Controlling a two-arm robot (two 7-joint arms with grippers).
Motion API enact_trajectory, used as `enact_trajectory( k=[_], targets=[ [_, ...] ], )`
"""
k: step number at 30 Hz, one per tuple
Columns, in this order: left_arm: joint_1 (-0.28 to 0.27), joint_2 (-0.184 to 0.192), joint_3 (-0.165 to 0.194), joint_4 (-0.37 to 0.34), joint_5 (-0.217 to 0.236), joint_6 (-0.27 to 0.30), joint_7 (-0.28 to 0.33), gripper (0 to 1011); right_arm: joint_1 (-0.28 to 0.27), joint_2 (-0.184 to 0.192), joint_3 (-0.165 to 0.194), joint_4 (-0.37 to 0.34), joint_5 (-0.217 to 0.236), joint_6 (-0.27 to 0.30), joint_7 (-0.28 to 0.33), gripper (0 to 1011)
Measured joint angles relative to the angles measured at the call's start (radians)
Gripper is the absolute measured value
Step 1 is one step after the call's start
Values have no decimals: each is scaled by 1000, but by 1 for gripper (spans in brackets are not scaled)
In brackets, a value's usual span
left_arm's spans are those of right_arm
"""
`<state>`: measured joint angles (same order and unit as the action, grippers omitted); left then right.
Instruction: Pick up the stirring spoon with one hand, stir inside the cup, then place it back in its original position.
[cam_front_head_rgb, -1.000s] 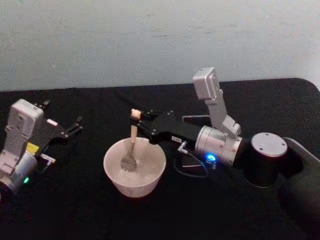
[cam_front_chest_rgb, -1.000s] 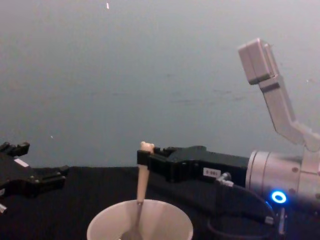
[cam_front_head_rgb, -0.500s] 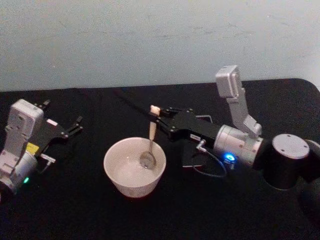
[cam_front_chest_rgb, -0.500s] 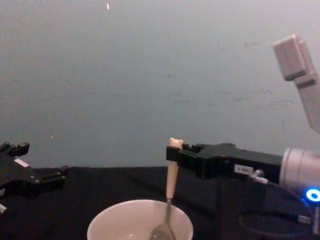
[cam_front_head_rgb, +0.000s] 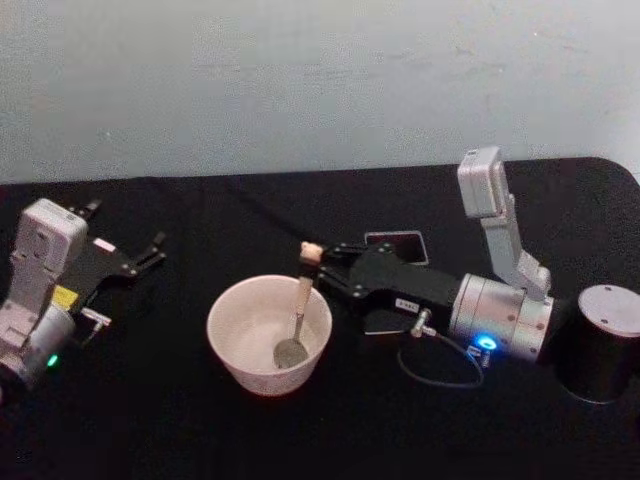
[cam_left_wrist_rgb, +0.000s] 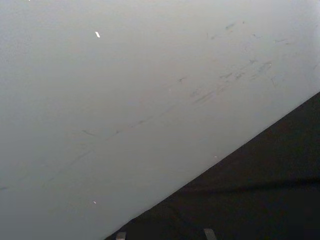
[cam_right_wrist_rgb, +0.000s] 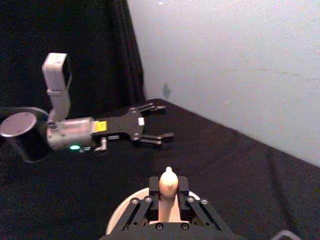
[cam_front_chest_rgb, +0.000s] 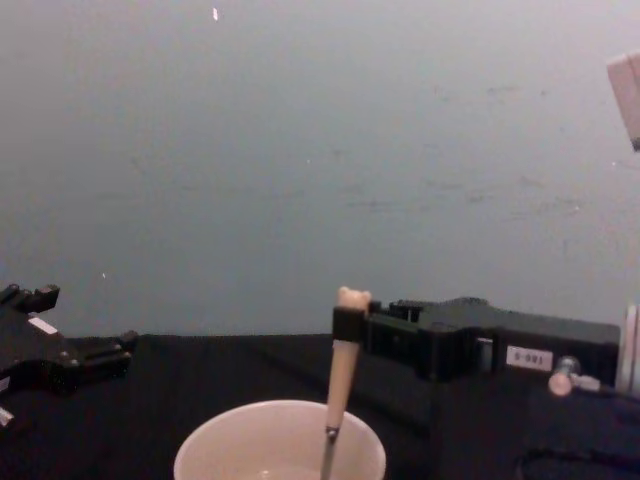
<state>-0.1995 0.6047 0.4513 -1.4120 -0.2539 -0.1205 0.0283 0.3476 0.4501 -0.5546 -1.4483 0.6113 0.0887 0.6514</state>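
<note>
The cream-white cup (cam_front_head_rgb: 226, 306) stands on the black table in front of me. The stirring spoon (cam_front_head_rgb: 302, 291) stands tilted inside it, its metal bowl low on the cup's near right side and its beige handle (cam_front_chest_rgb: 344, 368) rising above the rim. My right gripper (cam_front_head_rgb: 314, 254) reaches in from the right and is shut on the handle just under the bear-head top (cam_right_wrist_rgb: 168, 182). The dark square holder (cam_front_head_rgb: 395, 243) sits behind that gripper's body. My left gripper (cam_front_head_rgb: 148, 252) rests open at the table's left, well apart from the cup (cam_front_chest_rgb: 280, 432).
A black cable loop (cam_front_head_rgb: 440, 372) hangs above the table from the right wrist. The right arm's black base joint (cam_front_head_rgb: 605, 345) stands at the right edge. A pale wall (cam_left_wrist_rgb: 125, 90) rises behind the table's far edge.
My right gripper carried the spoon from the cup's left side across to its right, then toward the near side. The right arm drew back rightward. The left arm stayed still.
</note>
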Motion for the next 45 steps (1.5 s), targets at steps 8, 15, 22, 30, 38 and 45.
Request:
enact_trajectory(
  k=[8, 15, 22, 30, 38, 45],
  targets=[
    [0, 0, 0, 0, 0, 0, 0, 1001, 21, -17, -42, 9, 13, 9, 6, 214],
    [0, 0, 0, 0, 0, 0, 0, 1002, 69, -73, -74, 70, -7, -4, -20, 214],
    [0, 0, 0, 0, 0, 0, 0, 1001, 108, -115, -81, 130, -35, -21, -49, 214],
    [0, 0, 0, 0, 0, 0, 0, 1001, 139, -136, -53, 179, -58, -31, -84, 214],
    [0, 0, 0, 0, 0, 0, 0, 1002, 111, -91, -21, 135, -56, -30, -76, 214],
    [0, 0, 0, 0, 0, 0, 0, 1001, 53, -19, 2, 48, -17, -11, -33, 214]
  ],
)
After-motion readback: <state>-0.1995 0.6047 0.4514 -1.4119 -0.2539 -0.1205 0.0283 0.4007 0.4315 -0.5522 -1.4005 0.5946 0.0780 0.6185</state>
